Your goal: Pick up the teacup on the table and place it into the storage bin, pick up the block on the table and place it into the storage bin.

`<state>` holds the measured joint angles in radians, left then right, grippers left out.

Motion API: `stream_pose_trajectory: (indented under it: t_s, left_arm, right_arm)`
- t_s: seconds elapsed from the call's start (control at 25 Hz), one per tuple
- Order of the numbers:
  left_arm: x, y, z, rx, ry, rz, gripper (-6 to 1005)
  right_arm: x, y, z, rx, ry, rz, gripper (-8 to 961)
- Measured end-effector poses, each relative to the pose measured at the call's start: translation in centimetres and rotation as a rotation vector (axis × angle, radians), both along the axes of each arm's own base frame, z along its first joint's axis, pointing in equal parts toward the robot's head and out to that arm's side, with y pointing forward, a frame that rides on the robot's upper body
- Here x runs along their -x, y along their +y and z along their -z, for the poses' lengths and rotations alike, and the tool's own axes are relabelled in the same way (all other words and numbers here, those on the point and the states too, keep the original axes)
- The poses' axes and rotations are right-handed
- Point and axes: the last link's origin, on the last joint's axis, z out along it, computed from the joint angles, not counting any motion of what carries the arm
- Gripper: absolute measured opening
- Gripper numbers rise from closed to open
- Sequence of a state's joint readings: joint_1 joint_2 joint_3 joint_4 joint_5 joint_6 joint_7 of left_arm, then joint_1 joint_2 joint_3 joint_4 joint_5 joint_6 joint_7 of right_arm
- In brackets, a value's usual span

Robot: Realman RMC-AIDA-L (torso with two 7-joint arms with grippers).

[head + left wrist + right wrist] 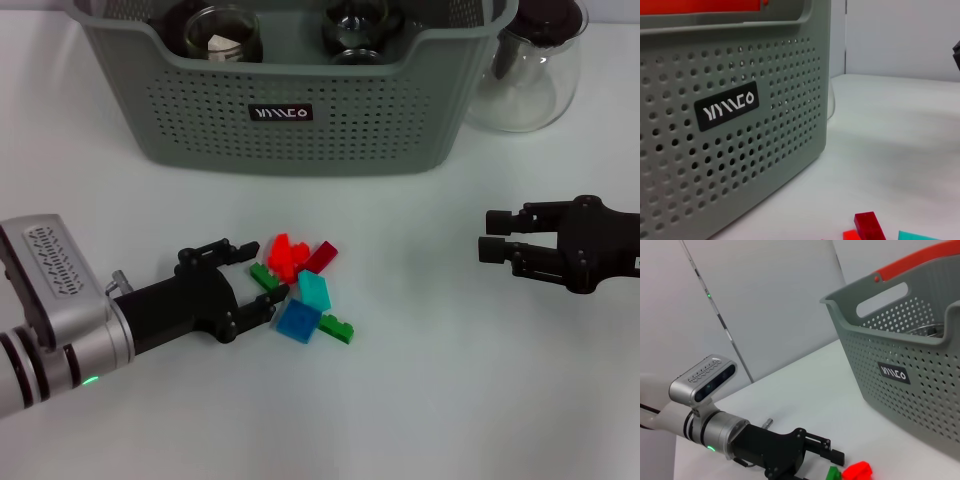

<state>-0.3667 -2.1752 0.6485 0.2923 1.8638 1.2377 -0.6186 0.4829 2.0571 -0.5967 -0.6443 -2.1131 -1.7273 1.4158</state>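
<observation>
Several small blocks (300, 290) in red, green, teal and blue lie in a loose pile on the white table. My left gripper (262, 277) is open and low at the pile's left edge, with a green block (265, 274) between its fingers. The right wrist view shows this gripper (831, 450) beside a green block (832, 473) and a red block (857, 471). The grey-green storage bin (300, 140) stands behind the pile. A glass teacup (222, 35) sits inside it, next to another glass vessel (360, 25). My right gripper (490, 235) is open and empty, to the right of the pile.
A clear glass teapot (530, 65) with a black lid stands right of the bin. In the left wrist view, the bin's perforated wall (770, 145) and its black label (726, 105) are close, with a red block (870, 225) in front.
</observation>
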Motion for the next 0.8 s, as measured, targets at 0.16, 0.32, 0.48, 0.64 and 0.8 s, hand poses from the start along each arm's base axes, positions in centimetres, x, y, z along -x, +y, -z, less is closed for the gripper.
stream_pose_trajectory:
  t_s: [0.16,0.32,0.48,0.64,0.8]
  left_arm:
    - [0.1,-0.1,0.1,0.007,0.008,0.002,601]
    - [0.2,0.0,0.0,0.008,0.007,-0.007,594]
    - [0.2,0.0,-0.1,0.007,0.007,-0.008,529]
    - [0.1,-0.1,-0.9,0.019,-0.041,-0.021,408]
    - [-0.5,-0.7,-5.1,0.063,-0.176,-0.002,406]
  right_arm:
    - [0.0,0.0,0.0,0.000,0.000,0.000,424]
    - [0.0,0.0,0.0,0.000,0.000,-0.002,424]
    - [0.1,0.1,0.0,0.000,0.000,-0.002,424]
    - [-0.1,0.0,-0.1,0.000,0.001,0.001,424]
    - [-0.2,-0.1,-0.2,-0.001,0.001,0.002,424]
